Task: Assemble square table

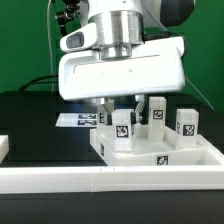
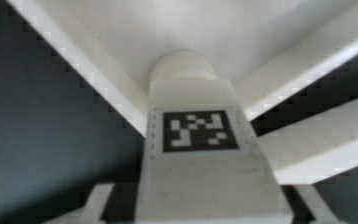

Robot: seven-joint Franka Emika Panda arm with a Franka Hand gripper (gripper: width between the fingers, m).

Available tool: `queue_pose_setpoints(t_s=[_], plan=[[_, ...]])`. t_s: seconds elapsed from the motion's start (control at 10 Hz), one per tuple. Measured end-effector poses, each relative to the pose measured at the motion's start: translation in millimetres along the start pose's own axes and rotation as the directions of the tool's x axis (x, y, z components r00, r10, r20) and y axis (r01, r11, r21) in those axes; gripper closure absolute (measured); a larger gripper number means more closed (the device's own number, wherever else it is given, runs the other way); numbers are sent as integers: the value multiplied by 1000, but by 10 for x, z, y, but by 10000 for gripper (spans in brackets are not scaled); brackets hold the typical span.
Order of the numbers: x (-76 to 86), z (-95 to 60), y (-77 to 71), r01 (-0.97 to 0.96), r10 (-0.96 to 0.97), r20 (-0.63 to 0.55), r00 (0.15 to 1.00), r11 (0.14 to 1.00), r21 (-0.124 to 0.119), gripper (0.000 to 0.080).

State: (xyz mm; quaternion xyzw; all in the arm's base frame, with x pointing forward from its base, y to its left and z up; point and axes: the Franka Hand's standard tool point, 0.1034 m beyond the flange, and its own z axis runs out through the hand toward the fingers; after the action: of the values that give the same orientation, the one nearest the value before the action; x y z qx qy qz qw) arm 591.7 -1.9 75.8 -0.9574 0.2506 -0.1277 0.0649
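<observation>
The end effector point(image 1: 122, 118) is partly closed, its fingers clamped on a short white plastic block leg with a black-and-white tag point(image 1: 122, 131), held upright over the white plastic square slab with raised rim point(image 1: 160, 155) on the black worktop point(image 1: 30, 120)

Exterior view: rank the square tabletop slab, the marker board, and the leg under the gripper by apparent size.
1. Square tabletop slab: largest, filling the lower part of the picture.
2. Marker board: only a short stretch shows; the arm hides the rest, so its rank is unsure.
3. Leg between the jaws: smallest, though near the camera.
</observation>
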Motion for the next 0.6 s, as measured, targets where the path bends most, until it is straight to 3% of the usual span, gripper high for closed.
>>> queue_pose_setpoints(t_s=[0.2, 0.6], plan=[[-31, 7, -21, -253, 253, -6, 968, 968, 3, 505], [-40, 14, -32, -521, 521, 5, 853, 853, 3, 504]])
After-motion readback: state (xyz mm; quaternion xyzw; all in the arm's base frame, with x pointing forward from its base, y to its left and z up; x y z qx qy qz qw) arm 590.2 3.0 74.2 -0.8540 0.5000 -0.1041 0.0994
